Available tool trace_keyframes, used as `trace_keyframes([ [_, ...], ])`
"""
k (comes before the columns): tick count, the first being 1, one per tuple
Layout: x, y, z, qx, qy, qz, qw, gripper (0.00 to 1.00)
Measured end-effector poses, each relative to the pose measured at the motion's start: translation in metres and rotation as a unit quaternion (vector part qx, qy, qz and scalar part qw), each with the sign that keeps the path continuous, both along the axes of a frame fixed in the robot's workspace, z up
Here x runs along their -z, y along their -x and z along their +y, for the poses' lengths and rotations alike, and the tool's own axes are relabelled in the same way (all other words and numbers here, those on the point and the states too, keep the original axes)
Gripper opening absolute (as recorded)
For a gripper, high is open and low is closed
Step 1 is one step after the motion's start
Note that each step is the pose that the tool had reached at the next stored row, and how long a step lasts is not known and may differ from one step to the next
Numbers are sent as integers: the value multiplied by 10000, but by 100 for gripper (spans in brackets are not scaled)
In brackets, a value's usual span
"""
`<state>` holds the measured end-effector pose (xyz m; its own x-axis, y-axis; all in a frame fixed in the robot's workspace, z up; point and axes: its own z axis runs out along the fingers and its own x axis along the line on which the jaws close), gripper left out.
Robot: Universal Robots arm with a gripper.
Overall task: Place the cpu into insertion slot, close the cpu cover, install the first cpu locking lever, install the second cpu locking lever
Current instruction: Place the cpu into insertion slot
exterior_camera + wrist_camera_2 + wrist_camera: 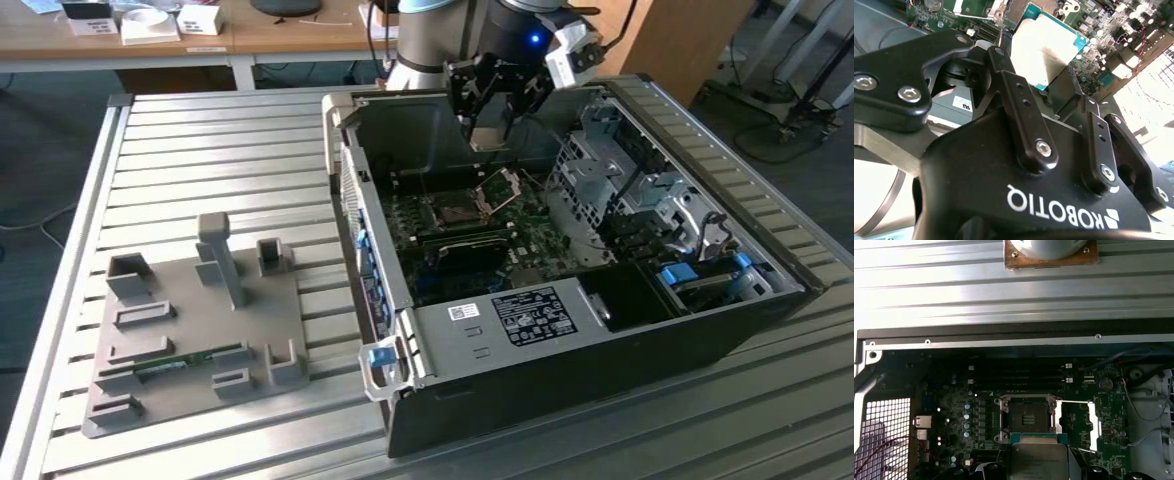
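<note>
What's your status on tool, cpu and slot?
Tool shut on cpu, above the motherboard. Insertion slot empty, cpu cover open beside it. Nothing blocking the slot.

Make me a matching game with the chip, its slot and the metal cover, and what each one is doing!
Things:
1. cpu
2. insertion slot
3. cpu cover

States:
A. swung open beside the slot
B. held in the gripper
C. empty and uncovered

Pairs: 1-B, 2-C, 3-A
</note>
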<state>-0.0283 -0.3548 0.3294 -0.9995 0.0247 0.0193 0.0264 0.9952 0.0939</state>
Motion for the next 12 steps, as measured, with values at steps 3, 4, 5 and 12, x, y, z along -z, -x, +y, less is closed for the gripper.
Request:
trace_keyframes([
  [3,17,0,0,0,-14,1,10000,54],
  [4,18,0,0,0,-13,1,10000,54],
  [5,18,0,0,0,-13,2,10000,54],
  [12,20,0,0,0,-16,1,10000,54],
])
